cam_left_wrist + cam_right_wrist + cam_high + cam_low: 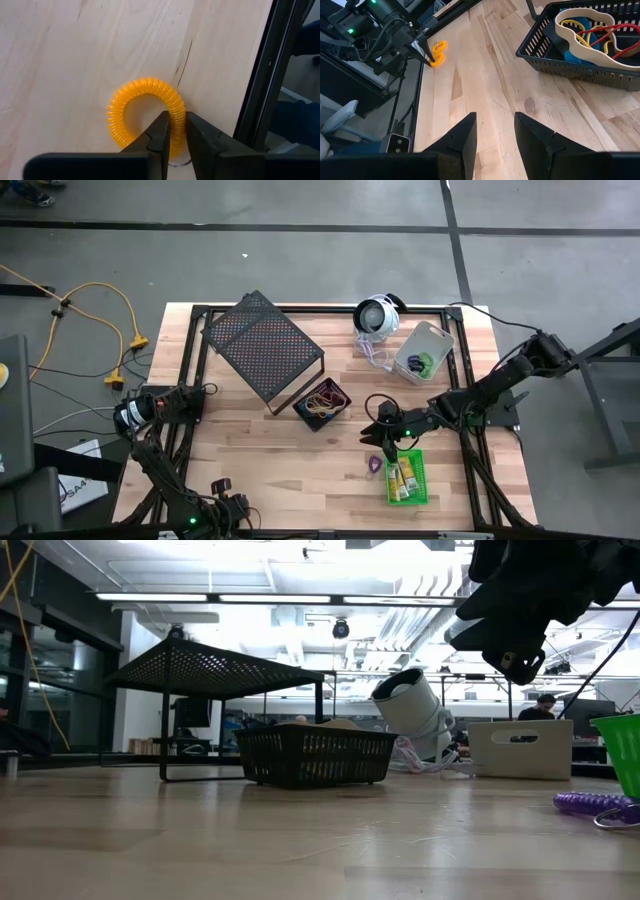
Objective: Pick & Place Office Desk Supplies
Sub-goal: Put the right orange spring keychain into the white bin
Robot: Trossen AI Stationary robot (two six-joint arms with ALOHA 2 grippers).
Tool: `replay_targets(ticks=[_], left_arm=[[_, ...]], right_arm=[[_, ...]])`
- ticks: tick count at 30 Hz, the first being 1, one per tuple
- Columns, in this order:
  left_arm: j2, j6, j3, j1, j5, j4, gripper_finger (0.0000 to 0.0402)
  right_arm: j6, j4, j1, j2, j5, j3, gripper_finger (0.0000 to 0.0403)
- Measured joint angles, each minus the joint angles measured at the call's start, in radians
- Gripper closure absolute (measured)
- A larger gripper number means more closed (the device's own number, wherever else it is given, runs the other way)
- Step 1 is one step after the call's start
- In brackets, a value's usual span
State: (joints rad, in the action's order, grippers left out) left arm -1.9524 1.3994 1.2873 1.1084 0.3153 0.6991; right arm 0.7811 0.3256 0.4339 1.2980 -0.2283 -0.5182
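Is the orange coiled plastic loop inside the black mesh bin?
No, the orange coiled plastic loop lies on the bare wooden table, between the left end effector's fingers.

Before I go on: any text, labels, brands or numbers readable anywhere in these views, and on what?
None can be read for certain.
White paper on the floor, left of the table: dark print, too small to read.
Yellow pieces in the green bin: markings too small to read.
Black bin, grey bin, orange loop: no text shows.
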Motion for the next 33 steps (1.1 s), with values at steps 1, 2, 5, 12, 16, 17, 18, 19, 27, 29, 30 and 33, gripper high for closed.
replay_targets(ticks=[1, 2, 5, 12, 16, 17, 18, 19, 27, 29, 30, 33], left_arm=[[0.0, 0.0, 0.0, 0.0, 0.0, 0.0, 0.0358], [0.0, 0.0, 0.0, 0.0, 0.0, 0.0, 0.0364], [0.0, 0.0, 0.0, 0.0, 0.0, 0.0, 0.0372], [0.005, -0.012, -0.001, 0.0, 0.007, -0.001, 0.0374], [0.021, -0.037, -0.005, 0.0, 0.053, -0.007, 0.0375], [0.028, -0.05, -0.005, -0.003, 0.087, -0.009, 0.0375], [0.039, -0.068, -0.005, -0.008, 0.114, -0.008, 0.0375], [0.051, -0.089, -0.005, -0.015, 0.148, -0.01, 0.0375], [0.12, -0.342, -0.003, -0.118, 0.23, -0.107, 0.0376], [0.123, -0.408, -0.003, -0.142, 0.232, -0.146, 0.0376], [0.123, -0.439, -0.003, -0.153, 0.233, -0.162, 0.0376], [0.123, -0.529, -0.003, -0.186, 0.233, -0.211, 0.0376]], right_arm=[[0.0, 0.0, 0.0, 0.0, 0.0, 0.0, 0.0284], [0.0, 0.0, 0.0, 0.0, 0.0, 0.0, 0.0284], [0.0, 0.0, 0.0, 0.0, 0.0, 0.0, 0.0284], [0.0, 0.0, 0.0, 0.0, 0.0, 0.0, 0.0284], [0.0, 0.0, 0.0, 0.0, 0.0, 0.0, 0.0284], [0.0, 0.0, 0.0, 0.0, 0.0, 0.0, 0.0284], [0.0, 0.0, 0.0, 0.0, 0.0, 0.0, 0.0284], [0.0, 0.0, 0.0, 0.0, 0.0, 0.0, 0.0284], [0.0, 0.0, 0.0, 0.0, 0.0, 0.0, 0.0284], [0.0, 0.0, 0.0, 0.0, 0.0, 0.0, 0.0284], [0.0, 0.0, 0.0, 0.0, 0.0, 0.0, 0.0284], [0.0, 0.0, 0.0, 0.0, 0.0, 0.0, 0.0284]])
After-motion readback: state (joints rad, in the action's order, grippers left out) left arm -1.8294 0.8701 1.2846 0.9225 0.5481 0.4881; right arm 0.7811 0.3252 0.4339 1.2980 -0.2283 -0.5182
